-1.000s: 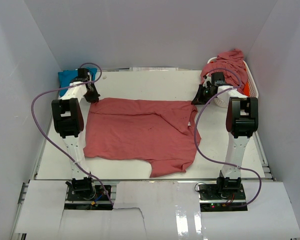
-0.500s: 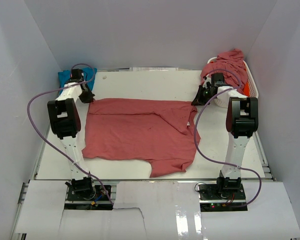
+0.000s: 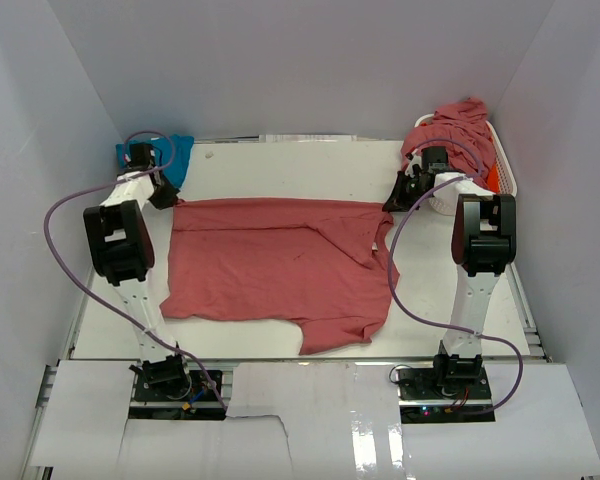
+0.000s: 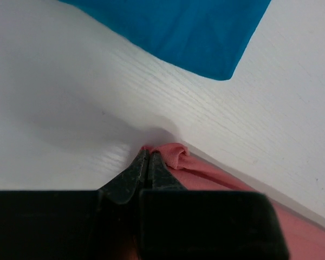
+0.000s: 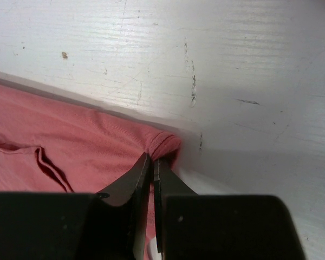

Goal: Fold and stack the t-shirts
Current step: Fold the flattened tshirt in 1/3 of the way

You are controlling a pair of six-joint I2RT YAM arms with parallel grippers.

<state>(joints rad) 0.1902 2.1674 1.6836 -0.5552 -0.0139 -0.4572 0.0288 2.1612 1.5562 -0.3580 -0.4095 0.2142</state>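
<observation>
A dusty rose-red t-shirt lies spread flat on the white table. My left gripper is shut on its far left corner. My right gripper is shut on its far right corner. A turquoise blue t-shirt lies folded at the far left corner and also shows in the left wrist view. More rose-red shirts are heaped on the basket at the far right, with a bit of orange shirt at its side.
The white slatted basket stands at the far right against the wall. Grey walls enclose the table on three sides. Purple cables loop from both arms. Bare table lies beyond the spread shirt.
My left gripper has moved left with the shirt's far left corner, stretching the far edge straighter. The right gripper has stayed put.
</observation>
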